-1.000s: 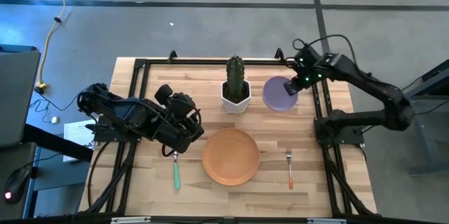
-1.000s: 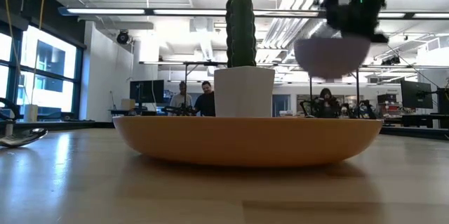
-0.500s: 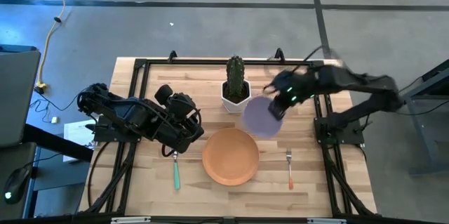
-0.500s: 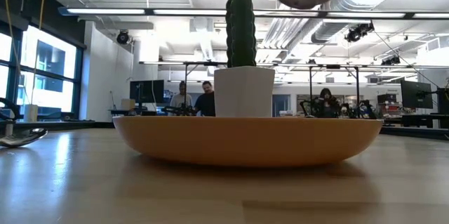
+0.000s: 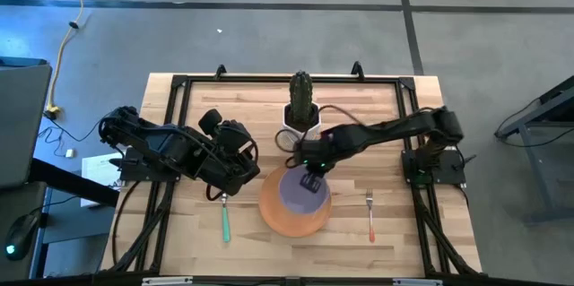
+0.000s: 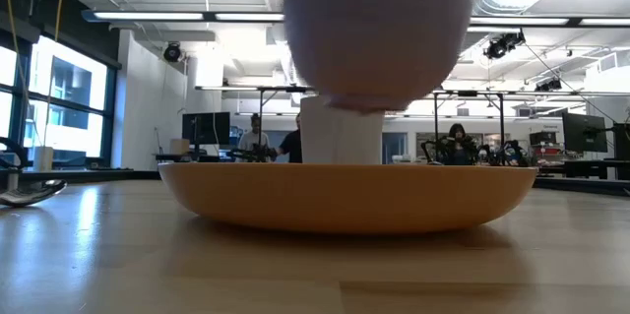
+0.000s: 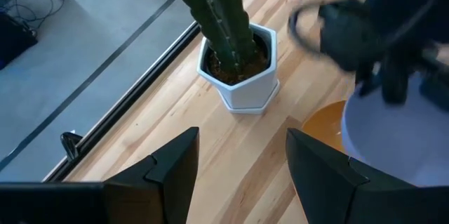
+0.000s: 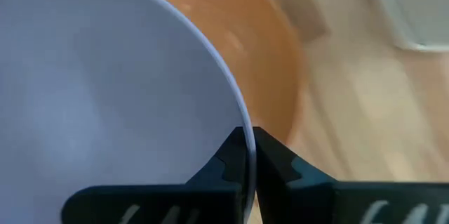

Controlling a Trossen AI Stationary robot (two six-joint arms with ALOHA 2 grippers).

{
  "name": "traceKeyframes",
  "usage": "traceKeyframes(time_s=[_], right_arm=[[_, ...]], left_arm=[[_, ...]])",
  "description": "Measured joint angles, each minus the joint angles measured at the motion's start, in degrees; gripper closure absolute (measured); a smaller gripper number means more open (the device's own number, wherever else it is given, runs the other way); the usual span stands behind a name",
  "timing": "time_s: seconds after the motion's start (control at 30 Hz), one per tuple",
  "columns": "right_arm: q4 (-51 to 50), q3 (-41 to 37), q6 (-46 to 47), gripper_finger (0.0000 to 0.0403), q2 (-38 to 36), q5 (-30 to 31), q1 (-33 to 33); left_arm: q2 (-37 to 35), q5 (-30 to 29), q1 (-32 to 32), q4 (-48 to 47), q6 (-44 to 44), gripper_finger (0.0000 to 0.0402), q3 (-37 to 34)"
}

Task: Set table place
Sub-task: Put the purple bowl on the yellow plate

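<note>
dark fingers of the right gripper (image 8: 245, 155) pinched the rim of the lavender bowl (image 5: 302, 191), holding it just above the orange plate (image 5: 273, 217) near the table's (image 5: 188, 232) front edge. the left gripper (image 7: 238, 175) waited with fingers apart near the left edge, above the green-handled spoon (image 5: 225, 221); the fork (image 5: 369, 213) lay right of the plate.

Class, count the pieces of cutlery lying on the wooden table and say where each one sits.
2. The green-handled metal spoon lies left of the round orange plate, by the left pincer; the orange-handled metal fork lies right of it.
</note>
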Motion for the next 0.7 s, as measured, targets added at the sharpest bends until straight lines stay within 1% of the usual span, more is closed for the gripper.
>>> traceKeyframes(time_s=[0.1, 0.17, 0.43, 0.7], right_arm=[[5.7, 0.0, -0.8, 0.0403, 3.2, -2.4, 0.0], [7.3, 0.0, -1.0, 0.0403, 4.7, -2.8, 0.0], [7.6, 0.0, -1.1, 0.0403, 8.6, -2.8, 0.0], [8.2, -0.2, -1.5, 0.0403, 9.3, -1.6, 0.0]], left_arm=[[0.0, 0.1, 0.0, 0.0, 0.1, 0.0202, 0.0], [0.0, 0.3, 0.0, 0.0, 0.1, 0.0202, 0.0], [0.0, 0.9, 0.0, 0.0, 0.6, 0.0202, 0.0], [0.0, 0.9, 0.0, 0.0, 1.2, 0.0202, 0.0]])
